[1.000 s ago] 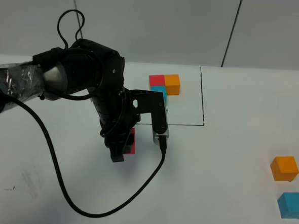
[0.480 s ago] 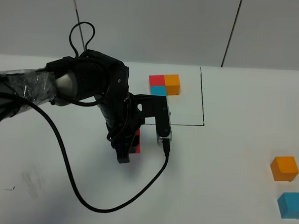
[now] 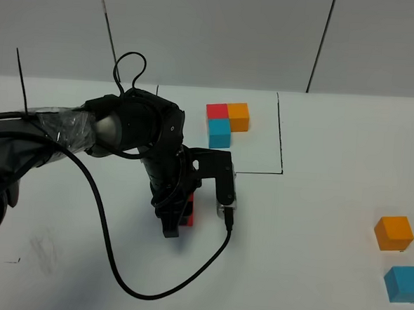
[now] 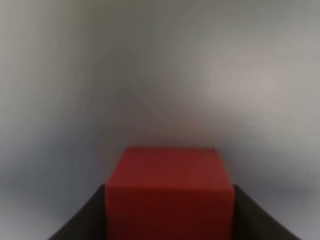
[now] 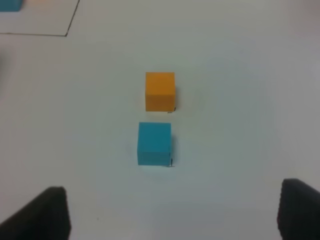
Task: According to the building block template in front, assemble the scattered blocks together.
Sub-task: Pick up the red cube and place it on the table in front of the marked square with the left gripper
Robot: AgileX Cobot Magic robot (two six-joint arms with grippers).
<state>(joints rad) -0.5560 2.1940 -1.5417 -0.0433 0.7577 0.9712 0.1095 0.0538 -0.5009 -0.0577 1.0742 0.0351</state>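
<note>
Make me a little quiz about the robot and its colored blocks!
1. What colour is the block held in the left end effector? A orange, B red, C blue.
2. True or false: the right end effector is open, with nothing between its fingers.
3. Fill in: the template inside the marked lines is made of ____ blocks.

Key: 1 B. 2 true. 3 three.
</note>
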